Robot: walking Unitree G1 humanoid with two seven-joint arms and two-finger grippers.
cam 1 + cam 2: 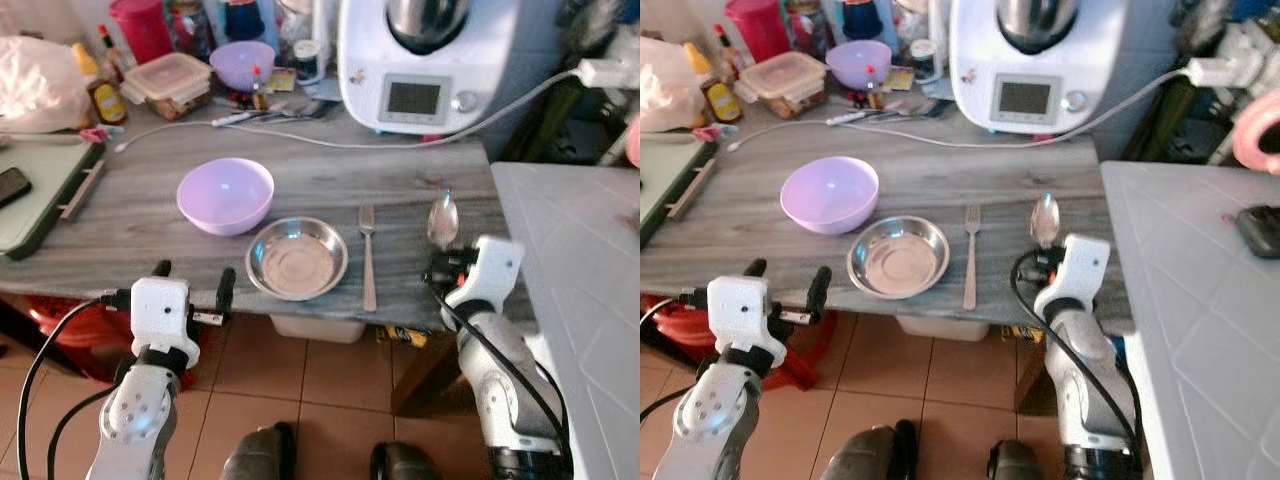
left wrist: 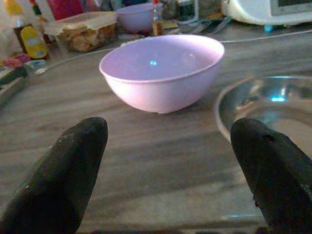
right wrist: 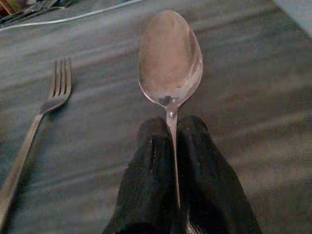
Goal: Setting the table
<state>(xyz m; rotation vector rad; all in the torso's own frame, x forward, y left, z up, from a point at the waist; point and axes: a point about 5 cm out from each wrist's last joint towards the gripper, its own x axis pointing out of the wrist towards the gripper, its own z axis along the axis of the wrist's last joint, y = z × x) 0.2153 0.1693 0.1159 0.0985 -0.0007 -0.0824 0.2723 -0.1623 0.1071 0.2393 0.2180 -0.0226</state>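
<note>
My right claw [image 3: 173, 127] clenched on spoon [image 3: 170, 58] handle, bowl of spoon over desk [image 1: 130, 215] near front edge, right of fork [image 1: 367, 255]. Fork lies just right of metal dish [image 1: 297, 258]. Pink bowl [image 1: 225, 194] behind-left of dish. My left claw [image 1: 192, 282] released, at desk edge facing bowl.

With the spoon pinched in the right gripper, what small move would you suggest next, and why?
Probably lower the spoon flat onto the table just right of the fork, then open the fingers. The right gripper is shut on its handle, the bowl of the spoon points away over bare wood, and the metal plate and fork already lie in place.
</note>
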